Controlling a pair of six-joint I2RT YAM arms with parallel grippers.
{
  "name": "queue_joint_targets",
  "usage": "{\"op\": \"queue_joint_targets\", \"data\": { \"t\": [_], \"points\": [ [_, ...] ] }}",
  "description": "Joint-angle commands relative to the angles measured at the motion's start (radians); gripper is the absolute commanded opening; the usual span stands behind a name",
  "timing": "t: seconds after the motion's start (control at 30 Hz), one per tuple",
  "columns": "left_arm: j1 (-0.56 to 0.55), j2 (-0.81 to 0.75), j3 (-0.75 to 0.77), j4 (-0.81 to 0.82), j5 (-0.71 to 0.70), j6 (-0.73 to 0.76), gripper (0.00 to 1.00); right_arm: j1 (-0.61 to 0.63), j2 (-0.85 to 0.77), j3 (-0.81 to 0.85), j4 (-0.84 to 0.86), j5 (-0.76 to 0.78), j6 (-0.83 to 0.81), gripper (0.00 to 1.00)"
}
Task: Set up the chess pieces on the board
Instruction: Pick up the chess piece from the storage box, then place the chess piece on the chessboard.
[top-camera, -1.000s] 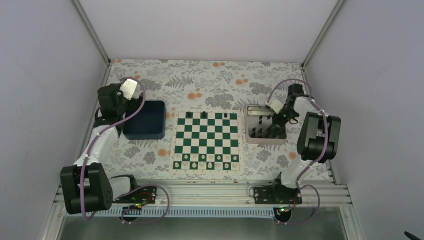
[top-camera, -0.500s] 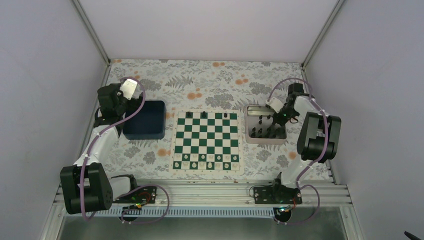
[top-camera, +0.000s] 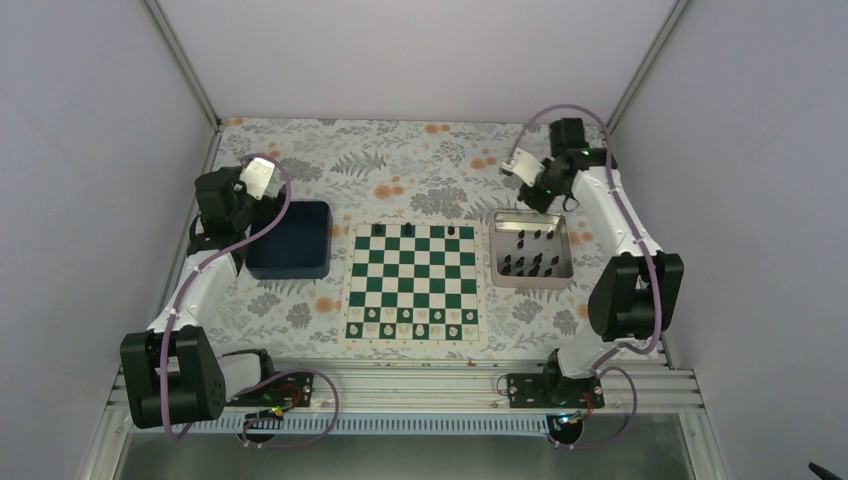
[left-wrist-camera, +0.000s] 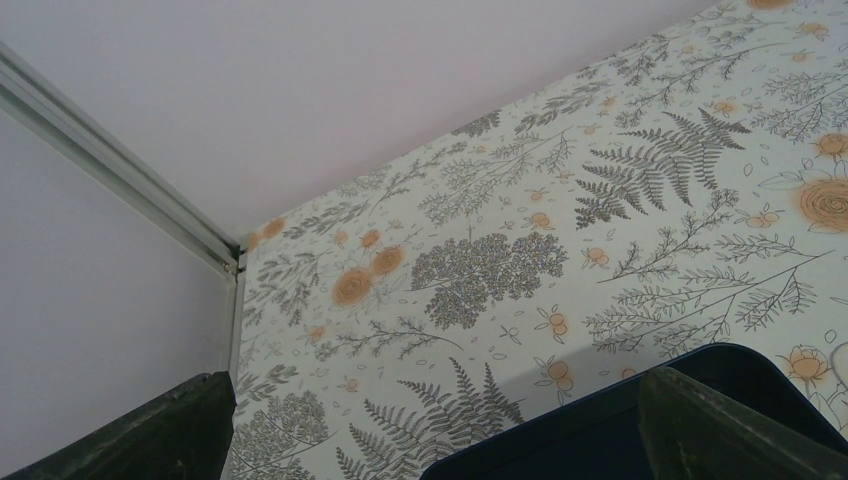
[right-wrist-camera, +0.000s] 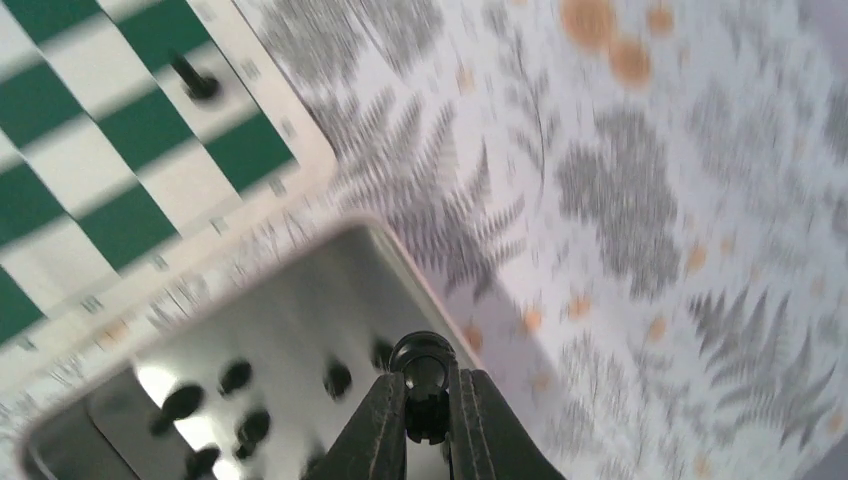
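Note:
The green and white board (top-camera: 413, 281) lies mid-table, with three black chess pieces (top-camera: 408, 230) along its far row and cream pieces along the near rows. Several more black pieces (top-camera: 530, 262) stand in the silver tray (top-camera: 495, 250) to its right. My right gripper (top-camera: 542, 196) hangs above the tray's far edge. It is shut on a black piece (right-wrist-camera: 424, 365), whose round top shows between the fingertips of the right gripper (right-wrist-camera: 427, 390). The right wrist view is blurred; the tray (right-wrist-camera: 300, 300) and the board's corner (right-wrist-camera: 120, 150) show below. My left gripper (top-camera: 226, 200) is open, with nothing between its fingers (left-wrist-camera: 150, 435).
A dark blue bin (top-camera: 290, 240) sits left of the board, and its rim (left-wrist-camera: 600, 420) shows low in the left wrist view. Walls enclose the floral table on three sides. The arms' bases stand on the rail at the near edge.
My right gripper closed on a black piece in the tray, then rose and swung toward the far wall with it. The left arm has not moved.

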Motion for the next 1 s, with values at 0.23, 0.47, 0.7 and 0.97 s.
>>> {"op": "queue_joint_targets", "data": {
  "t": [0.23,0.47,0.7,0.97],
  "points": [
    [0.003,-0.045,0.009,0.012,0.016,-0.014,1.00,0.381,0.253,0.433,-0.132,-0.061,0.115,0.08],
    [0.004,-0.053,0.008,0.018,-0.012,-0.015,1.00,0.586,0.522,0.732,-0.169,-0.033,0.132,0.09],
    [0.006,-0.079,-0.008,0.030,-0.037,-0.014,1.00,0.723,0.685,0.848,-0.102,-0.015,0.161,0.09],
    [0.008,-0.091,-0.018,0.033,-0.031,-0.016,1.00,0.790,0.797,0.851,-0.036,0.081,0.172,0.09]
  ]
}}
